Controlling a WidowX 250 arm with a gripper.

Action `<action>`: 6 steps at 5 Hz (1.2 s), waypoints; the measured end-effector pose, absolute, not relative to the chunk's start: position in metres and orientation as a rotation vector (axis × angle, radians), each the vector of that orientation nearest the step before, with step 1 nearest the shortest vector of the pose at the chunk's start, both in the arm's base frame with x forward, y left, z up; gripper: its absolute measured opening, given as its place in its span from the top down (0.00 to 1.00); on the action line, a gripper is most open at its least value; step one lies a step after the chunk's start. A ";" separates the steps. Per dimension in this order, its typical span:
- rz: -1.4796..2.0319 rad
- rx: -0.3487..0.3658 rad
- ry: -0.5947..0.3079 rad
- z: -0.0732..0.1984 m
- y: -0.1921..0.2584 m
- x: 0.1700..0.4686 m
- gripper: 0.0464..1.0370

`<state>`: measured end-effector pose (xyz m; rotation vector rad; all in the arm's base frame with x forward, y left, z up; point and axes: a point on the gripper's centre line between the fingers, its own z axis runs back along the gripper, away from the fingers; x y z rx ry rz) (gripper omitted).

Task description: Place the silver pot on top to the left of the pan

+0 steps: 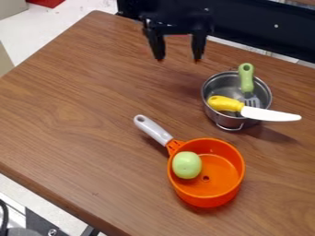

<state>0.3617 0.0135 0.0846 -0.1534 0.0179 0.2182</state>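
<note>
Silver pot (229,120), right of centre in the frame, above the orange pan (206,195): probably light, stiff and slippery. I would grip its bare left rim, clear of the knife (269,114). My gripper (178,59), upper centre, has its fingers apart.
</note>
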 end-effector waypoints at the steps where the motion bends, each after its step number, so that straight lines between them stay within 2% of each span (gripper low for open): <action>1: 0.143 -0.129 0.006 0.077 -0.003 0.355 0.04; 3: 0.078 -0.109 -0.019 0.072 -0.026 0.357 0.04; 6: 0.028 -0.106 -0.064 0.055 -0.020 0.355 0.04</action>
